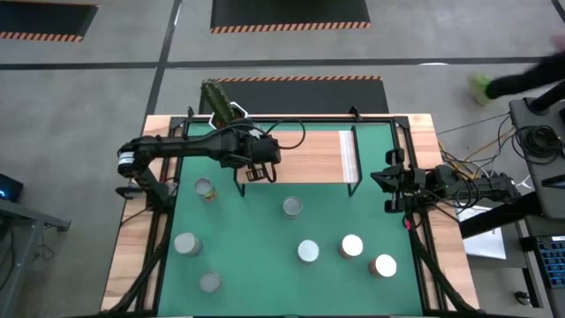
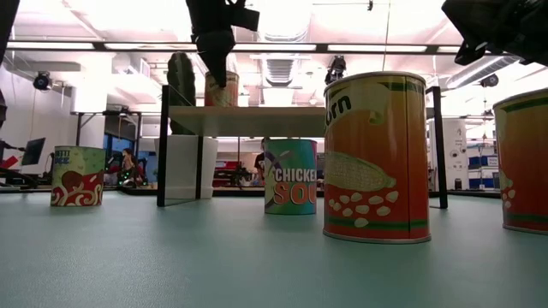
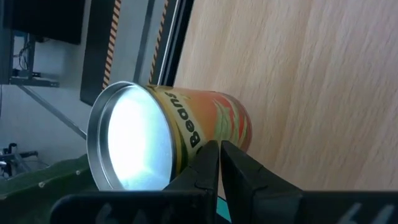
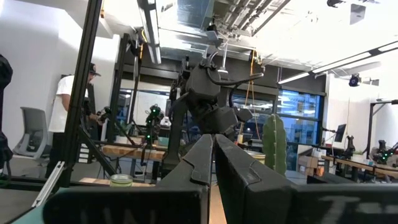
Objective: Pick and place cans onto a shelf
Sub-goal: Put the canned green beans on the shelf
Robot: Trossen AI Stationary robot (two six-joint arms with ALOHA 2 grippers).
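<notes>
A beans can [image 3: 186, 134] is being seen standing on the shelf [image 1: 309, 150], just ahead of the left gripper [image 3: 219, 163], whose jaws are being held together, apparently on nothing. It is judged rigid, smooth-sided and fairly heavy, best taken across its sides. The right gripper [image 1: 388, 190], likewise pressed together, is being kept beside the green mat [image 1: 265, 265], where seven cans are waiting.

I read "Beans" on the can [image 3: 186, 134] on the shelf. Teal can [image 2: 290, 176]: "CHICKE", "SOU" partly visible. Orange corn-picture can [image 2: 377, 156]: "orn". Small green can's [image 2: 78, 176] text unreadable.
</notes>
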